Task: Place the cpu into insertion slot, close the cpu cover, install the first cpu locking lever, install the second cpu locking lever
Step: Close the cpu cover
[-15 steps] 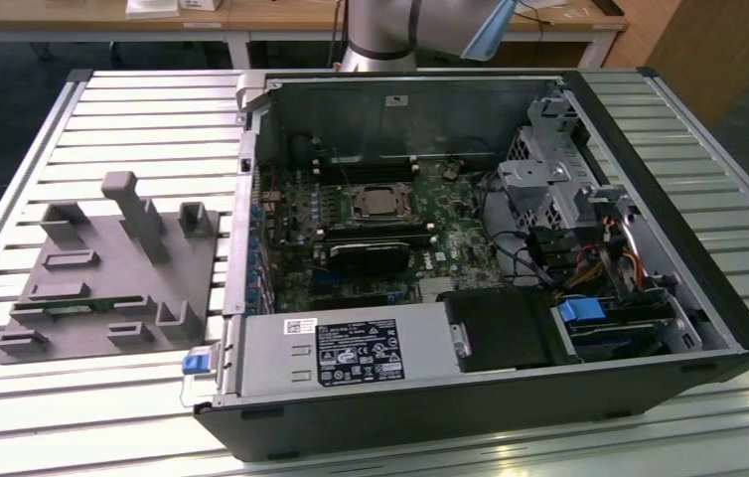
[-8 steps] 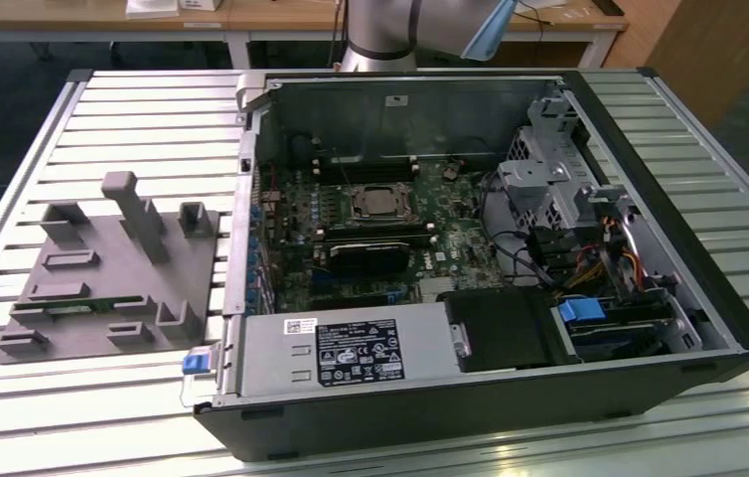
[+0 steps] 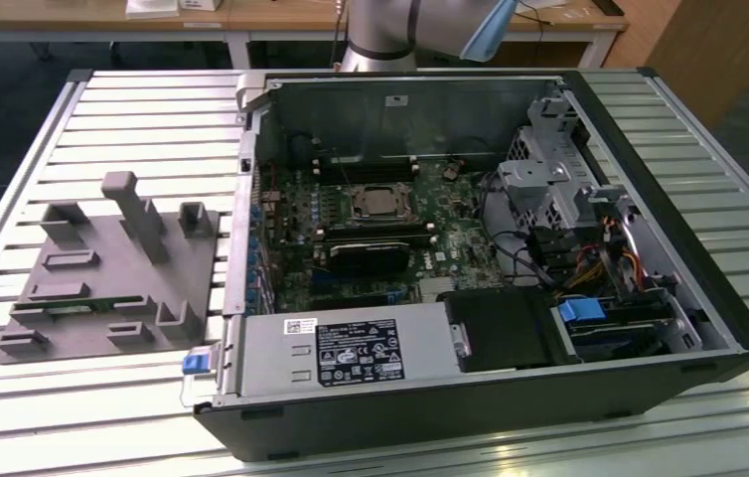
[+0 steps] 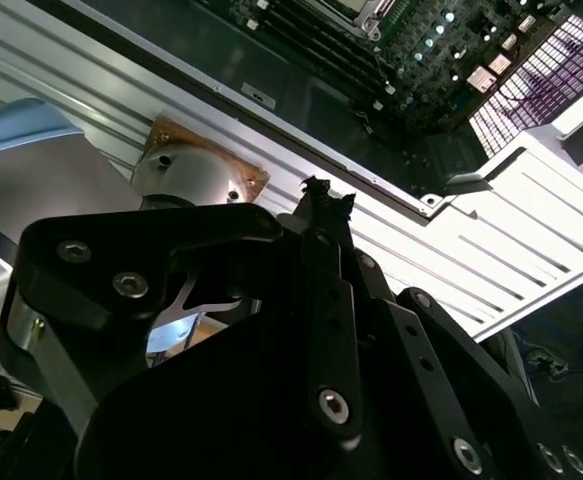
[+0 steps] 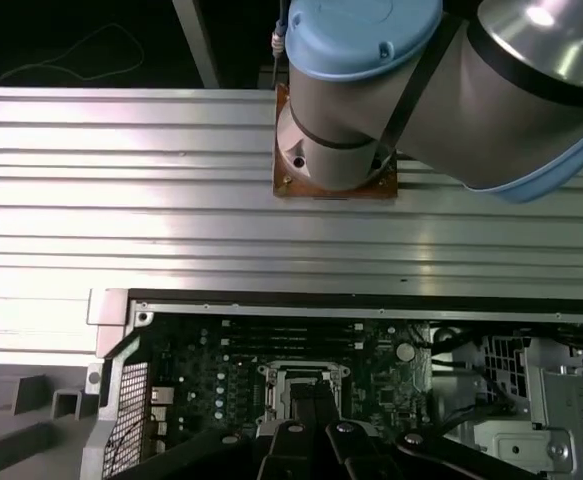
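Observation:
The open computer case (image 3: 692,298) lies on the slatted table. On its motherboard sits the insertion slot (image 3: 377,203), a square socket with a silvery rim. A dull silver square, the cpu (image 3: 378,200), rests in its middle. The cpu cover looks like a thin metal frame lying flat around it; the locking levers are too small to make out. In the first wrist view my gripper (image 5: 313,402) hangs high above the case, over the insertion slot (image 5: 306,375). Its dark fingers are pressed together with nothing between them. The second wrist view shows the gripper (image 4: 326,192) from behind, tips together.
A grey fixture plate (image 3: 109,268) with upright blocks lies to the exterior view's left of the case. Inside the case are a black block (image 3: 368,256), a power supply (image 3: 348,348) and a drive cage (image 3: 567,189). The arm's base (image 5: 336,150) is bolted to the table behind the case.

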Available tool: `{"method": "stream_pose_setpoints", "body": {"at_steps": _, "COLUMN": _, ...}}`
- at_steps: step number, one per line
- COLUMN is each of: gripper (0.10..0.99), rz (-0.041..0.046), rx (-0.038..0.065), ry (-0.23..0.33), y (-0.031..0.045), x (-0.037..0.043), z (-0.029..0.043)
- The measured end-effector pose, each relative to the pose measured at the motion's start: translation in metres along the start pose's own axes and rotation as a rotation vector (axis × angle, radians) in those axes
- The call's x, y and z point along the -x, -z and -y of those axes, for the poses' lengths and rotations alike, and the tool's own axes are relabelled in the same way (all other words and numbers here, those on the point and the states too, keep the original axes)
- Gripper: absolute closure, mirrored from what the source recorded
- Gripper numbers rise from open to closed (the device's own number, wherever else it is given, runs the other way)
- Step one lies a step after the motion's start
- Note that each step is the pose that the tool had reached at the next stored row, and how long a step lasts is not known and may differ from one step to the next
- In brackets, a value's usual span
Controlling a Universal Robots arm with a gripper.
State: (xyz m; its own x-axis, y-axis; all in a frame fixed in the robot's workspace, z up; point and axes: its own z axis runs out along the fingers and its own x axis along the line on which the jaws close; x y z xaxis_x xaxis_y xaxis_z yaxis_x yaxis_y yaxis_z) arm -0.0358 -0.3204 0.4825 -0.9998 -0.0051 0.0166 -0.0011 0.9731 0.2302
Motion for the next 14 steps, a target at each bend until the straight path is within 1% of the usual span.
{"method": "stream_pose_setpoints", "body": {"at_steps": 7, "gripper": 0.984, "rz": 0.0, "rx": 0.0, "ry": 0.0, "y": -0.001, "x": 0.0, "z": 0.0002}}
{"method": "stream_pose_setpoints", "body": {"at_steps": 14, "gripper": 0.984, "rz": 0.0, "rx": -0.001, "ry": 0.0, "y": -0.0118, "x": 0.0002, "z": 0.0034}}
